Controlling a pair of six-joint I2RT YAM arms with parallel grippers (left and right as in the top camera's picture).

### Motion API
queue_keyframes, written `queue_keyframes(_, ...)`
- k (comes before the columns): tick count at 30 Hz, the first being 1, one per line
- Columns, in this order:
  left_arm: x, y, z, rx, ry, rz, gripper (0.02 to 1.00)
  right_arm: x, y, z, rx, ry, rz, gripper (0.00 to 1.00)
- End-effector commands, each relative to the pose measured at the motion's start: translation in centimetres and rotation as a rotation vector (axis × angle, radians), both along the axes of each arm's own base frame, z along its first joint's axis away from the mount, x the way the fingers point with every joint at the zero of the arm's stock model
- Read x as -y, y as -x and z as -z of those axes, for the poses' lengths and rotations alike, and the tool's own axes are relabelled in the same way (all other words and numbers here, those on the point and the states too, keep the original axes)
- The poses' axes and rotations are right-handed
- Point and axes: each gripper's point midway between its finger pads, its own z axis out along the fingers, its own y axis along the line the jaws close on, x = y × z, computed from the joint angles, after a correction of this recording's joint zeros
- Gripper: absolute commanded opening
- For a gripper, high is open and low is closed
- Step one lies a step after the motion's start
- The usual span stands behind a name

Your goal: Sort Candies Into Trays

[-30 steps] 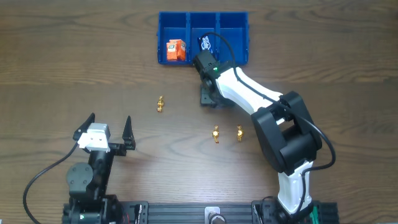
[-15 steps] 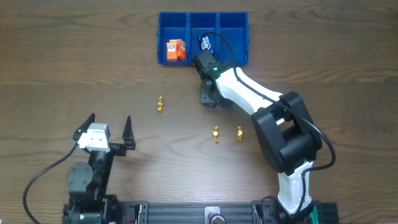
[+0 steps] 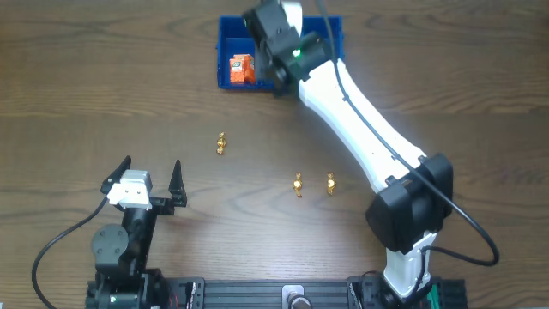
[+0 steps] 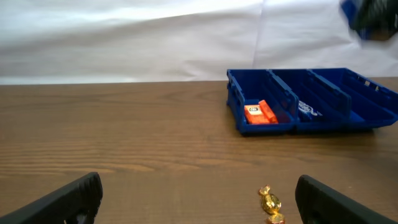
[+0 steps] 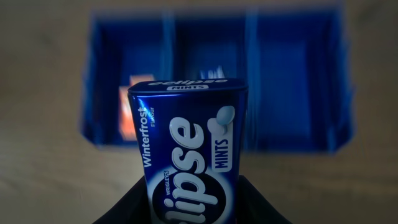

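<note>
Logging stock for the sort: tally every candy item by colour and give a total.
Gold candy: 3
Orange pack: 2
Blue pack: 2
Total: 7

A blue tray [image 3: 222, 51] with three compartments sits at the top centre of the frame. Two orange boxes lie in its left compartment and a blue packet [image 4: 309, 109] in the middle one. Three gold-wrapped candies [image 3: 221, 143] [image 3: 298, 185] [image 3: 330, 183] lie scattered mid-frame. A blue mint tin [image 5: 189, 143] stands upright above the tray, clamped in the right gripper [image 5: 193, 208].
</note>
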Motion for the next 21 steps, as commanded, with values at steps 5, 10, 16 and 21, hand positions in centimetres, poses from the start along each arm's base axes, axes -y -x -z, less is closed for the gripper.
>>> queue_keyframes(5, 0.3, 0.1, 1.5, -0.044, -0.005, 0.019, 0.996, 1.0, -6.4, 3.2, 0.052, 0.07, 0.065, 0.174)
queue_keyframes(10, 0.3, 0.1, 1.5, -0.044, -0.005, 0.019, 0.998, 1.7, -7.5, 6.4, 0.011, 0.085, 0.08, 0.176)
queue_keyframes(16, 0.3, 0.1, 1.5, -0.044, -0.005, 0.019, 0.998, 1.7, -7.6, 7.8, -0.011, 0.095, 0.078, 0.18)
queue_keyframes(21, 0.3, 0.1, 1.5, -0.044, -0.005, 0.019, 0.998, 1.4, -7.4, 8.3, -0.024, 0.089, 0.068, 0.194)
